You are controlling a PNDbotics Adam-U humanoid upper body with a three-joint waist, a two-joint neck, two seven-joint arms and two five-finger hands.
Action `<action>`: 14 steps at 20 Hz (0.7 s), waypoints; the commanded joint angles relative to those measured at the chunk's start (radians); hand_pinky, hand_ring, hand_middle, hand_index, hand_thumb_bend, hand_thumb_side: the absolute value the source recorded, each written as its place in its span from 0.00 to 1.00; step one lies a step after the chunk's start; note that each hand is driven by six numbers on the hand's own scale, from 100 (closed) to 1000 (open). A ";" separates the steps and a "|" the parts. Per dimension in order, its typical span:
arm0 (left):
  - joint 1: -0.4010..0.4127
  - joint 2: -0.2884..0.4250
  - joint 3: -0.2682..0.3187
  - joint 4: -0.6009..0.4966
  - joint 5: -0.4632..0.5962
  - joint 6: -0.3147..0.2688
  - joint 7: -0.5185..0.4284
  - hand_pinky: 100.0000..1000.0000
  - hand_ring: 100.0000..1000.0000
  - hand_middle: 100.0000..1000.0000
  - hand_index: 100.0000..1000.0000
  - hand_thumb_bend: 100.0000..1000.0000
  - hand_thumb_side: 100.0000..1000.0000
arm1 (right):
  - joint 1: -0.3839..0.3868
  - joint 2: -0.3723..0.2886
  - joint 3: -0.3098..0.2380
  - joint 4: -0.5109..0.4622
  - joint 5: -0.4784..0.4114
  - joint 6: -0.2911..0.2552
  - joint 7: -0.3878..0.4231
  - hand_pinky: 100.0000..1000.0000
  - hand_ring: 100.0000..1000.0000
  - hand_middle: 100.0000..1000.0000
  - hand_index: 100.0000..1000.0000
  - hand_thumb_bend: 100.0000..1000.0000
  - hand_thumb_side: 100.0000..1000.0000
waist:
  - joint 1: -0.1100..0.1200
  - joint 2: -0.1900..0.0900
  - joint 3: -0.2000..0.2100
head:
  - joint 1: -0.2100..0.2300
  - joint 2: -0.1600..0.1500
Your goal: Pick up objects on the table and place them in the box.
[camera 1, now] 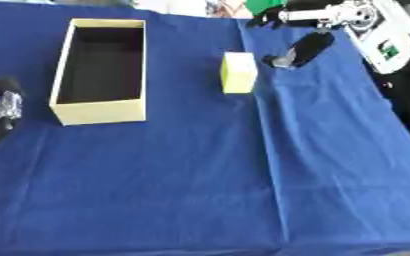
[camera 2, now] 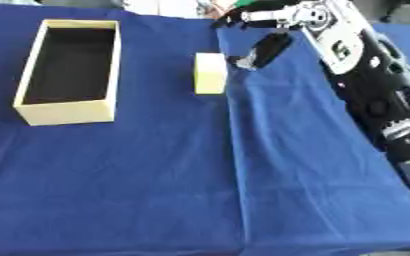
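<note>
Presently the right hand (camera 1: 298, 51) is reaching in from the tabletop's far right corner, black fingers extended and holding nothing, just beside the pale yellow rectangular block (camera 1: 238, 73). The open yellow cardboard box (camera 1: 100, 111) is sitting near the far left edge. Recommendation: straddle the block squarely before closing, lift clear of the blue cloth (camera 1: 208, 180). The left hand (camera 1: 0, 102) is idling at the left edge; I cannot tell its finger state.

The robot's right arm (camera 2: 366, 75), black with silver and white parts, runs up the right side of the view from the lower right to the far upper edge. Its right hand (camera 1: 300, 50) points back toward the middle, dark fingers stretched out straight and angled down to the left. The left hand (camera 1: 0, 102) shows only in part at the left edge, black and silver, its finger pose unclear.
</note>
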 commanded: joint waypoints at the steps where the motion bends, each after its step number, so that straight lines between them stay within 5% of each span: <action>1: -0.011 0.016 0.003 -0.013 0.001 -0.001 -0.004 0.29 0.52 0.29 0.43 0.00 0.16 | -0.034 0.003 -0.005 0.021 -0.020 0.003 0.010 0.92 1.00 0.97 1.00 0.07 0.31 | 0.003 -0.021 0.001 | -0.005 0.000; 14: -0.011 0.012 0.002 -0.011 0.006 0.000 -0.006 0.29 0.53 0.29 0.43 0.00 0.16 | -0.065 0.086 -0.016 0.160 0.053 -0.002 -0.008 0.92 1.00 0.99 1.00 0.07 0.37 | 0.003 -0.019 0.013 | -0.008 -0.002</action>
